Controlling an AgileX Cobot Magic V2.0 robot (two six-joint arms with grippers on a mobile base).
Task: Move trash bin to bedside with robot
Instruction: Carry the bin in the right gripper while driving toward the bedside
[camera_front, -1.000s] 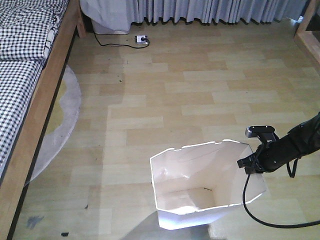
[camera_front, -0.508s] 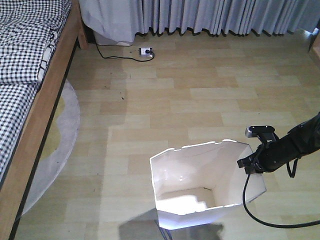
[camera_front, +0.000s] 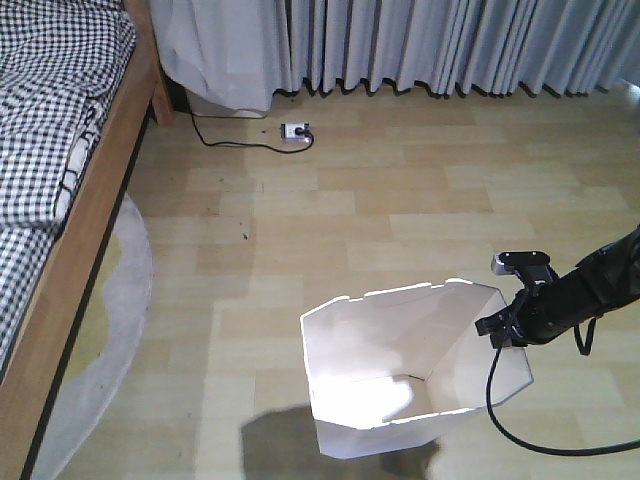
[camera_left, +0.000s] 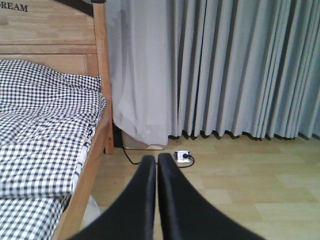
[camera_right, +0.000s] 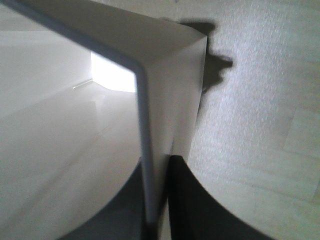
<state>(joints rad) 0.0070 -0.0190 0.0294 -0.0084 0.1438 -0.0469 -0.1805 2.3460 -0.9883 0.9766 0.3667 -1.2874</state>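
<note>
The trash bin (camera_front: 372, 432) sits lower centre; the right end effector (camera_front: 503, 330), its arm (camera_front: 600, 282) cropped at the frame edge, clamps the bin's right wall. The left end effector (camera_left: 156, 192) is pressed together, empty. The bed (camera_front: 70, 170), far left, is cut off.

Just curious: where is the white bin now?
Front view: the trash bin is bottom centre, its right rim clamped by the right tool, the bed far left.

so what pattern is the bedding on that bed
The bedding is a black-and-white gingham check, clearest in the left wrist view.
</note>
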